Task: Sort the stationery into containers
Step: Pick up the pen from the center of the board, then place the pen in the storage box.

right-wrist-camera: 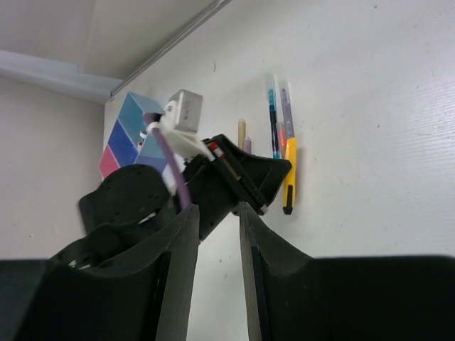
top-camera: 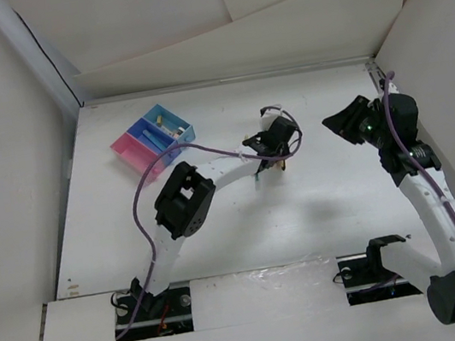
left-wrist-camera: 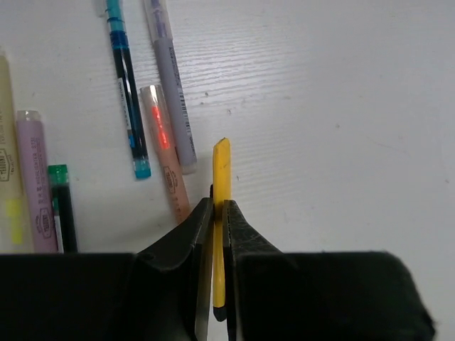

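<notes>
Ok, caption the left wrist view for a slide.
Left gripper shut on a yellow pen, loose pens lying to its left on the white table.

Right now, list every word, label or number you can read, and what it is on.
No text is legible.
Pale yellow pen: dark printed emblem, too blurred.
Mauve pen: print along barrel, too small.
Blue pen, lilac pen, orange pen: fine print, unreadable.
</notes>
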Motion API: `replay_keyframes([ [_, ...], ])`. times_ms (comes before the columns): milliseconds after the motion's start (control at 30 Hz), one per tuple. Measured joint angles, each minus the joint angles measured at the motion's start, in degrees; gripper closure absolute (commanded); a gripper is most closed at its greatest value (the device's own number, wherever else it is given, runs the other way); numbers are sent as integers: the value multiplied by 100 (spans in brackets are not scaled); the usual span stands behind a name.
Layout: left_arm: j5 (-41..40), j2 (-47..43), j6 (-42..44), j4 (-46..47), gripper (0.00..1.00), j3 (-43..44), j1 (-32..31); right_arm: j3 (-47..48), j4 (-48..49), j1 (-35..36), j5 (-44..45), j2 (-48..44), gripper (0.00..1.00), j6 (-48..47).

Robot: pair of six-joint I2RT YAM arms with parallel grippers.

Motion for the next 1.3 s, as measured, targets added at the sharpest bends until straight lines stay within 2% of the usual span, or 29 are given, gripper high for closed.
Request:
replay_keyframes([
  [267, 411, -1213, -122, 750, 100, -872, 76, -96, 55, 0, -7, 48, 65, 2],
  [367, 527, -1867, -293, 1005, 100, -1554, 389, -173, 273, 4, -11, 136, 65, 15],
  [533, 713, -2850, -660, 1493, 100, -2813, 1635, -219, 527, 188, -4, 546, 65, 22],
  [633, 654, -3362, -872, 1582, 100, -3447, 2817, -240, 605, 407, 0, 852, 65, 26],
  [800, 804, -3698, -1134, 1790, 100, -3869, 3858, -352, 796, 811, 122, 1071, 66, 46],
  [933, 868, -3742, -1226, 1770, 100, -3987, 4417, -498, 1025, 1143, 256, 1187, 66, 63],
  [1133, 754, -3668, -1191, 1641, 100, -3923, 4697, -560, 1154, 1423, 476, 1403, 67, 105],
  [1300, 669, -3257, -1069, 1458, 100, -3528, 4765, -568, 1233, 1440, 601, 1405, 67, 107],
])
